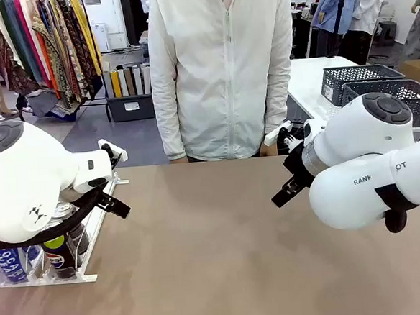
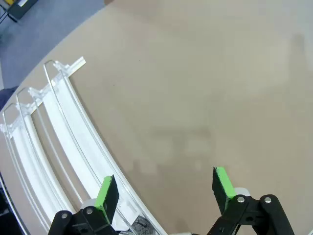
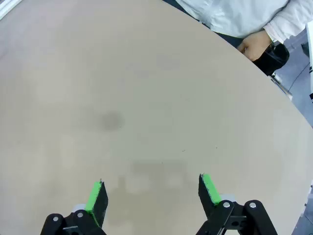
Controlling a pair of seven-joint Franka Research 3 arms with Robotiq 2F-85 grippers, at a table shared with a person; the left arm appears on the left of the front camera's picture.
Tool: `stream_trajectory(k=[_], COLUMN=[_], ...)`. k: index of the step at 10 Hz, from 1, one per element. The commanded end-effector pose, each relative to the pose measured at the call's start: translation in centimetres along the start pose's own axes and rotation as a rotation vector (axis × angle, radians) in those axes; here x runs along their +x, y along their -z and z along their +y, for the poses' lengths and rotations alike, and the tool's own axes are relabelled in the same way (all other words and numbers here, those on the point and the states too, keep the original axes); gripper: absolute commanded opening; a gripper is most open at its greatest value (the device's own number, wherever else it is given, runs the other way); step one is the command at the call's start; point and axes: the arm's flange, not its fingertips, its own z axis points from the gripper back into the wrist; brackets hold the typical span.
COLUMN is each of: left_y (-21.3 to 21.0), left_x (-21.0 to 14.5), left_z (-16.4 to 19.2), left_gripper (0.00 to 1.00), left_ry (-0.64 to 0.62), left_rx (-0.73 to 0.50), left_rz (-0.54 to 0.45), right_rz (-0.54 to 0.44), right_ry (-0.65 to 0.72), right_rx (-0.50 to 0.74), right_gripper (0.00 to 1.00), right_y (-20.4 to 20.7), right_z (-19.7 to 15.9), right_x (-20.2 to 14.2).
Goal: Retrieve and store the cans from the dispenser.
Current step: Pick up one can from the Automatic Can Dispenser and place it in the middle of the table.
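Observation:
The white dispenser (image 1: 74, 278) with clear rails lies at the table's left edge, half hidden behind my left arm. At its near end stand the cans: a blue one (image 1: 8, 267) and a black Pepsi one (image 1: 58, 258), with a silver top (image 1: 64, 210) behind them. My left gripper (image 1: 114, 204) hangs just right of the rack. In the left wrist view it (image 2: 165, 188) is open and holds nothing, over bare table beside the dispenser's lanes (image 2: 63, 142). My right gripper (image 1: 284, 192) hovers at the right, open (image 3: 152, 193) above bare tabletop.
A person in a white jacket (image 1: 222, 70) stands at the table's far edge, one hand (image 3: 252, 46) resting by it. Two dark lattice baskets (image 1: 378, 88) sit on a white side table at the back right. The brown tabletop (image 1: 216, 251) stretches between the arms.

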Motion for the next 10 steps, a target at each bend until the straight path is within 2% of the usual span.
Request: stream_trajectory(k=[1,10], left_y=[-0.01,-0.01], left_x=[0.01,0.01], left_z=[0.00,0.00], left_gripper=[1.00,1.00], left_ry=[0.000,0.000], left_rx=[0.000,0.000], left_rz=[0.000,0.000], right_rz=[0.000,0.000], right_ry=[0.000,0.000], right_rx=[0.000,0.000], right_gripper=[1.00,1.00], right_y=[0.00,0.00], right_z=[0.00,0.00], right_x=[0.00,0.00])
